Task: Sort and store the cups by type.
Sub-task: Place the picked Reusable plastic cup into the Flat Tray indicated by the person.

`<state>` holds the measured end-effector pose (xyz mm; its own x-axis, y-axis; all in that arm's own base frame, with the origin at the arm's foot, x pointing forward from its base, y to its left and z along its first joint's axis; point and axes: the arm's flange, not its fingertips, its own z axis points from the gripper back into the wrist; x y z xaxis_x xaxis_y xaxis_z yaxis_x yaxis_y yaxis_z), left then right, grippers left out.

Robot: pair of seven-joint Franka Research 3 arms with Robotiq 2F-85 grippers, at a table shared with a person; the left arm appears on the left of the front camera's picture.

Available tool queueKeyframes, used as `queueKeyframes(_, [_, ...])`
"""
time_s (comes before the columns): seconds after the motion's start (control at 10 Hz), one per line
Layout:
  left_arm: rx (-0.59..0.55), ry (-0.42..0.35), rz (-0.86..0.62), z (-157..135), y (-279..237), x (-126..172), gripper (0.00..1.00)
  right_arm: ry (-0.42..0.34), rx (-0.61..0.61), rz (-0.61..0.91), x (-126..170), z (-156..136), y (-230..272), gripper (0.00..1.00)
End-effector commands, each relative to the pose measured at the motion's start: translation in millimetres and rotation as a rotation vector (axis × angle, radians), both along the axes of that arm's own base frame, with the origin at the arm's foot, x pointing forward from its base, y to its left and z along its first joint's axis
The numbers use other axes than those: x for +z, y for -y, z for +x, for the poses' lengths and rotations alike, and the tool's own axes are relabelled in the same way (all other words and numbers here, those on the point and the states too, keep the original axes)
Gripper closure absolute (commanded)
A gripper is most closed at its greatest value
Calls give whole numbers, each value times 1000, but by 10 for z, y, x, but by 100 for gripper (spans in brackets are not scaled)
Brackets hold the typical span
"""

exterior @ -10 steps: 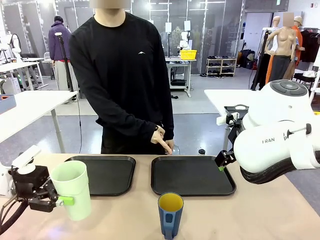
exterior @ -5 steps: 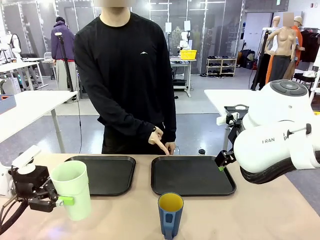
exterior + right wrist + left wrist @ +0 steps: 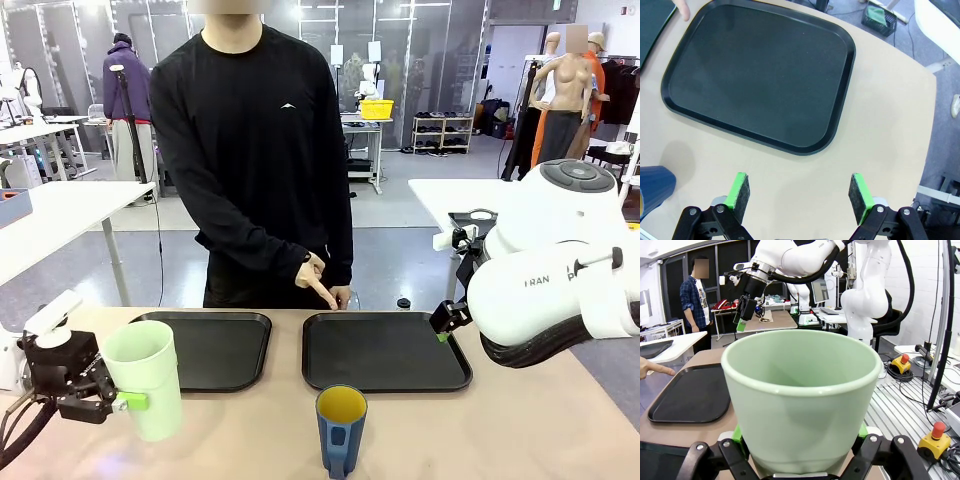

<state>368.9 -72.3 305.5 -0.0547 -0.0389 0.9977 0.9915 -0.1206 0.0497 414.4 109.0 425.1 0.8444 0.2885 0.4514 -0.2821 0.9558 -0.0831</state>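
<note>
Now L tool [image 3: 135,402] pinches tall pale-mint tumbler [image 3: 148,372], maybe lifted; R tool [image 3: 799,196] spread.

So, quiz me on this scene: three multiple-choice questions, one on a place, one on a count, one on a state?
1. Where is the blue mug? A) in a hand B) on the table, nearer the robot than the right tray C) on a tray
2. How many black trays? A) one B) three C) two
3. The right gripper is: A) open, empty B) shut on the mug C) shut on a tray
1 B: tabletop shows around it. 2 C: left tray beside the right one. 3 A: its pads stand apart, nothing between.
</note>
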Motion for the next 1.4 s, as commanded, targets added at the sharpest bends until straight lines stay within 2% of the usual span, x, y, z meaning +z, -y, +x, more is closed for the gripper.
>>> queueKeyframes(0.0, [3,26,7,188,108,49,13,-2,-1,3,-5,2,6,0])
queueKeyframes(0.3, [20,58,10,598,312,191,13,-2,-1,3,-5,2,6,0])
queueKeyframes(0.8, [-1,47,-3,1161,952,222,13,-2,-1,3,-5,2,6,0])
queueKeyframes(0.9, [-45,50,7,1159,1042,215,13,-2,-1,3,-5,2,6,0])
queueKeyframes(1.0, [-12,61,-3,1011,829,232,13,-2,-1,3,-5,2,6,0])
queueKeyframes(1.3, [-12,61,-3,1011,829,232,13,-2,-1,3,-5,2,6,0])
